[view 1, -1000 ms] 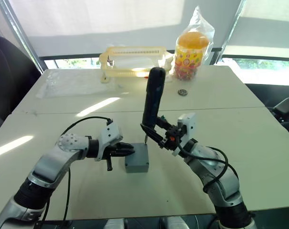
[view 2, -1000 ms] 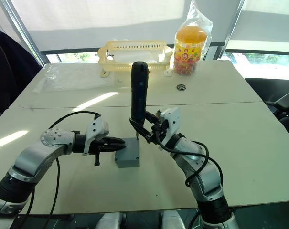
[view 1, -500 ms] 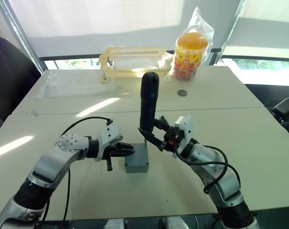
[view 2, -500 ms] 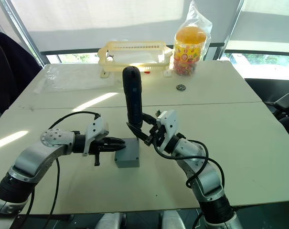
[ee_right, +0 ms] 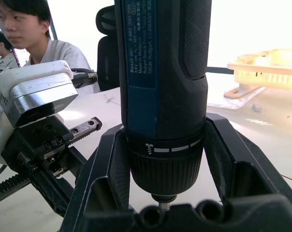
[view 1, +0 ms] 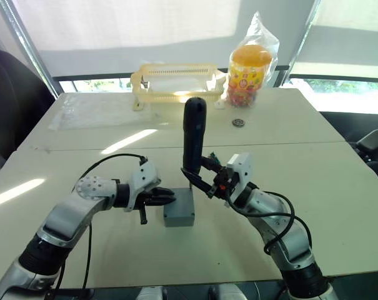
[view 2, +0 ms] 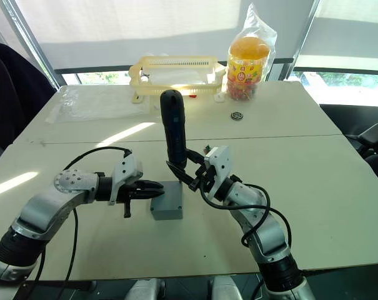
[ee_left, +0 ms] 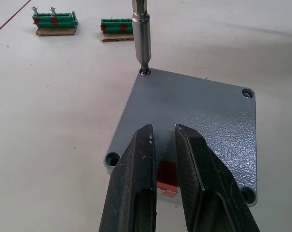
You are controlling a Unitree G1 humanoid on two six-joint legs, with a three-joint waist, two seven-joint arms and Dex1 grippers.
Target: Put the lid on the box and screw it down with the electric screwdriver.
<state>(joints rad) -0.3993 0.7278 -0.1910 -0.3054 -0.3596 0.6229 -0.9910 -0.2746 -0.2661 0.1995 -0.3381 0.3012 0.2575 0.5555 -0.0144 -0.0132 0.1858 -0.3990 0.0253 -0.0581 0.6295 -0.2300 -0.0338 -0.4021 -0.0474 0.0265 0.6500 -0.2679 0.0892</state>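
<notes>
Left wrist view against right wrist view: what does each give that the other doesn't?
Left wrist view: the lid seated on the box, the bit's tip in one corner hole, and two green connector boards on the table. Right wrist view: the right gripper clamping the tool's body, two people behind, and the yellow basket. Shared: the electric screwdriver and the left gripper.

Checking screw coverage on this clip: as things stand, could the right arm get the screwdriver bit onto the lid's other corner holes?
Probably yes. The electric screwdriver stands upright in the right gripper, its bit in one corner hole of the lid. The left gripper overhangs only the near edge; the remaining corners look uncovered.
</notes>
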